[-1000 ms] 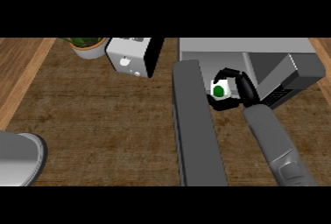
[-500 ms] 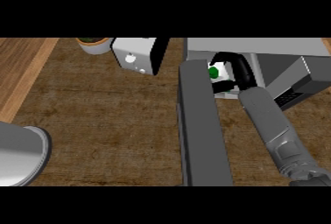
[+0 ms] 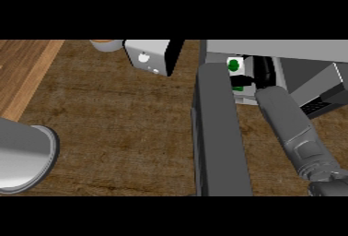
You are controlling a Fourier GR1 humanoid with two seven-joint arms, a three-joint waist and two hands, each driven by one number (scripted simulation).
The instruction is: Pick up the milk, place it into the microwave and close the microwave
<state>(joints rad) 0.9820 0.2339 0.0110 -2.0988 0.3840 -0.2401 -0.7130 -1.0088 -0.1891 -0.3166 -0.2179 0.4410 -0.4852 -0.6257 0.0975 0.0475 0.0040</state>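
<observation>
The brown wooden surface (image 3: 122, 133) fills most of the view, with a silver rounded object at the lower left edge. The microwave (image 3: 285, 57) stands at the upper right, and its open door (image 3: 217, 133) runs as a long dark slab from the cavity toward the lower edge, just left of the right forearm. A white toaster-like box (image 3: 153, 55) sits to the left of the door, with a pot (image 3: 105, 44) beside it at the top edge.

The right hand (image 3: 262, 76) is at the mouth of the cavity, its dark fingers (image 3: 239, 83) curled around the milk (image 3: 236, 69), a white carton with a green mark. The carton lies on its side, its long axis pointing into the opening, right beside the door's hinge end. It looks to be at the threshold, so the next move likely calls for pushing deeper. Room is tight: door on the left, microwave wall on the right.
</observation>
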